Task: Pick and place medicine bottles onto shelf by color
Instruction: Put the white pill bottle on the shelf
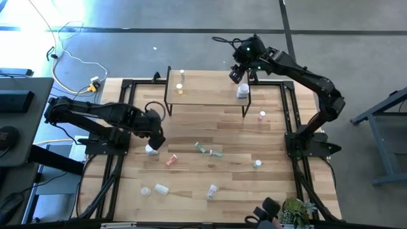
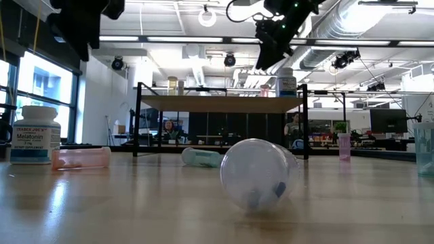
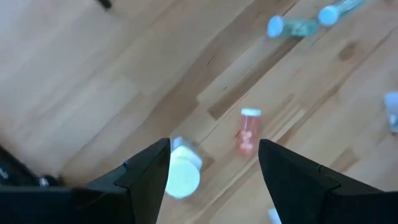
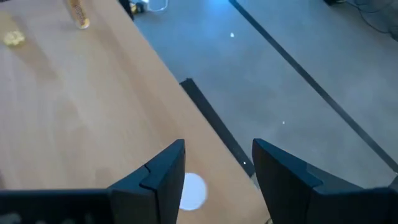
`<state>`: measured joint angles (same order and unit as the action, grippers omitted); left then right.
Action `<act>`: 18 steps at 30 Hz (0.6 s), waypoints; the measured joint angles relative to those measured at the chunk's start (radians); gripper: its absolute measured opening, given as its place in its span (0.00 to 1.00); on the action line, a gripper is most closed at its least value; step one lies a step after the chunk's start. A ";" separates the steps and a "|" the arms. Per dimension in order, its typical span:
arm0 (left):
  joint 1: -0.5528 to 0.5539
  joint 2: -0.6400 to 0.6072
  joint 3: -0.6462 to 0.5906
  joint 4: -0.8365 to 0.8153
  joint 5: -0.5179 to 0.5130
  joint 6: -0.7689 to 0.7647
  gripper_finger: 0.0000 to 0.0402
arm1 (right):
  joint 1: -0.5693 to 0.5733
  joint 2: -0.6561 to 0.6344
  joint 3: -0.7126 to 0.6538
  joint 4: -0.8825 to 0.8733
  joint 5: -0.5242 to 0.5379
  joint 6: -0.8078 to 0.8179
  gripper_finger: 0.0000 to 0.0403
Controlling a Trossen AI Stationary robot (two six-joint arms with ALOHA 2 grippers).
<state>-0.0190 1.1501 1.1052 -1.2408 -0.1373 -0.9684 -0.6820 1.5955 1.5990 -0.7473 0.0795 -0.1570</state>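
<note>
The shelf [image 1: 206, 81] stands at the table's far side. A white bottle [image 1: 242, 91] stands upright on its right end, and two small bottles [image 1: 181, 83] stand on its left end. My right gripper [image 1: 238, 73] is open and hovers just above a small pink bottle at the shelf's right end, whose cap shows between and below the fingers. My left gripper [image 1: 154, 137] is open above the table's left part. Below it a white Melatonin bottle [image 3: 182, 171] stands upright beside one finger, and an orange bottle [image 3: 247, 130] lies on its side. Both grippers sit high in the low view.
Loose bottles lie on the table: two green ones [image 1: 208, 150] at the middle, a pink one [image 1: 262, 116] upright near the shelf's right leg, a green one [image 1: 257, 163] to the right, and three clear ones [image 1: 161, 188] near the front edge. A plant [image 1: 296, 210] sits at the near edge.
</note>
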 joint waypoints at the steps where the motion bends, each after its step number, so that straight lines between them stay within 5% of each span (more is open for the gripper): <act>1: -0.004 0.000 -0.016 0.001 0.013 -0.031 0.58 | -0.005 0.000 0.006 -0.009 0.000 0.000 0.44; 7: -0.034 0.000 -0.125 0.024 0.123 -0.154 0.58 | -0.029 0.000 0.023 -0.057 0.000 0.000 0.44; 18: -0.068 0.007 -0.236 0.041 0.127 -0.191 0.58 | -0.032 0.000 0.023 -0.060 0.000 0.010 0.44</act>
<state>-0.0872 1.1568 0.8692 -1.1994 -0.0099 -1.1596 -0.7136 1.5955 1.6222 -0.8078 0.0796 -0.1470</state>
